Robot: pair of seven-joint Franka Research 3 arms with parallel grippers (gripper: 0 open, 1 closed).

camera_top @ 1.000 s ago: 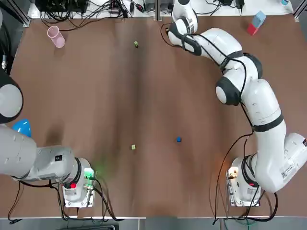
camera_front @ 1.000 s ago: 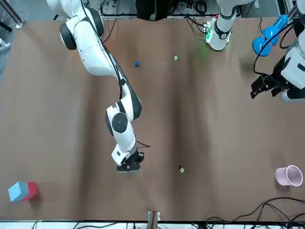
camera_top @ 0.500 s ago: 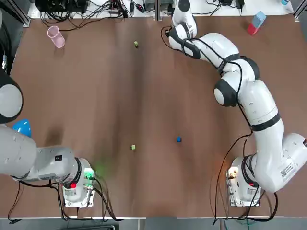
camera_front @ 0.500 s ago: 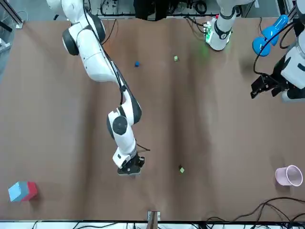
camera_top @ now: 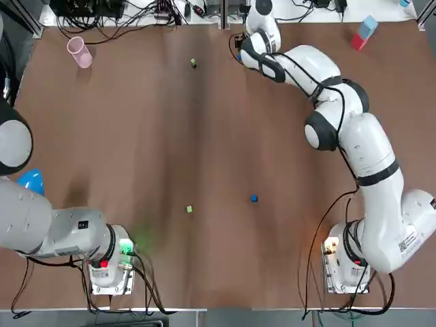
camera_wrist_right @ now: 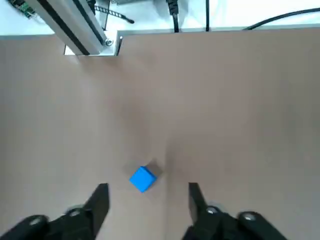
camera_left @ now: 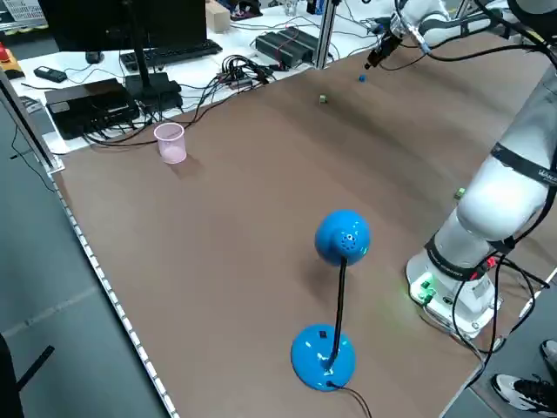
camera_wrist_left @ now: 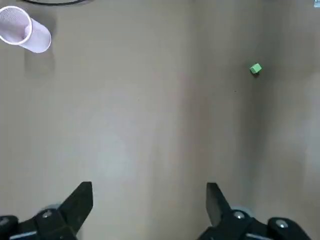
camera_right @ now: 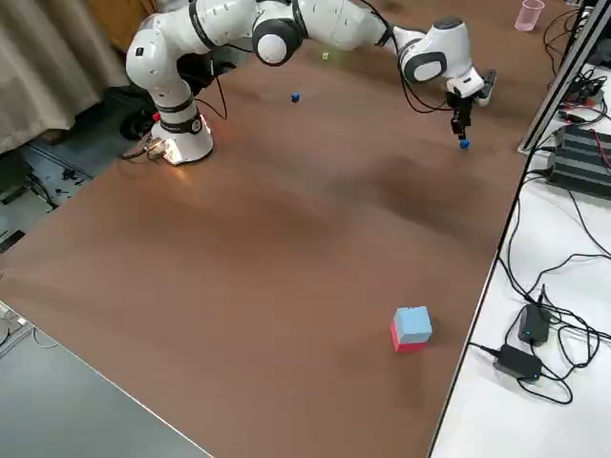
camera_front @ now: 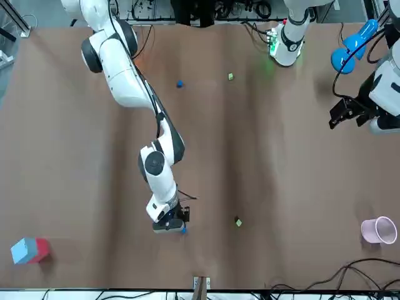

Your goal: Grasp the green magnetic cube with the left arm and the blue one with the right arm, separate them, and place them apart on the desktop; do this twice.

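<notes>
The brown tabletop (camera_top: 122, 136) carried a near green cube (camera_top: 189, 210) and a near blue cube (camera_top: 253, 198), lying apart. A far green cube (camera_top: 193, 63) and a far blue cube (camera_wrist_right: 142, 178) also lay apart. A pink cup (camera_top: 80, 52), a blue-and-red block (camera_top: 364, 32) and a blue lamp (camera_left: 343, 237) sat near its edges.

Even, diffuse overhead light covers the brown table (camera_top: 136, 136), with no hard glare. A darker, soft-edged band runs from top to bottom through the middle of the overhead frame. At lower left a green indicator light (camera_top: 127, 249) spills a green tint onto the surface beside it, and an orange light (camera_top: 332, 246) glows at lower right. In the right wrist frame the blue cube (camera_wrist_right: 142, 179) throws a short, soft shadow. The pink cup (camera_wrist_left: 22, 35), upper left in the left wrist frame, does likewise.
</notes>
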